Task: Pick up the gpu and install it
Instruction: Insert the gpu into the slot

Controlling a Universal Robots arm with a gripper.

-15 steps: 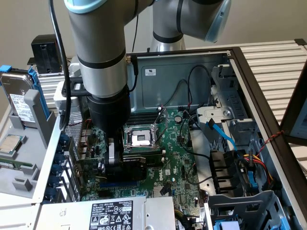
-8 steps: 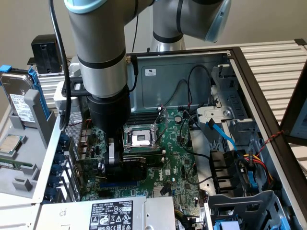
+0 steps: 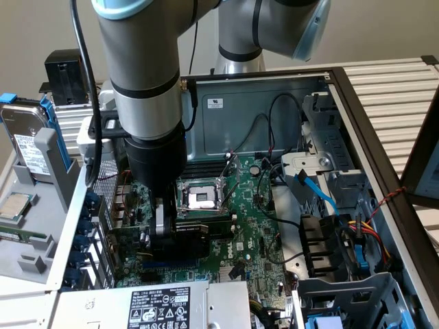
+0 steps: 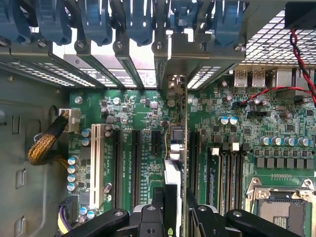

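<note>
We are looking into an open grey metal computer case (image 3: 226,103) lying on a pale slatted table (image 3: 391,89), its floor carrying a green motherboard (image 3: 254,226) dotted with silver capacitors (image 4: 224,120), a square metal processor socket (image 3: 199,197) and long black slots (image 4: 136,163). The gripper (image 3: 168,236) is hanging low inside the case, and its black fingers (image 4: 159,202) are clamping the gpu (image 3: 195,241), a small card with a black shroud on a green board. It is standing on edge among the slots, one end pointing toward the blue clips (image 4: 138,24) at the case's back, and we are not seeing whether it is seated.
</note>
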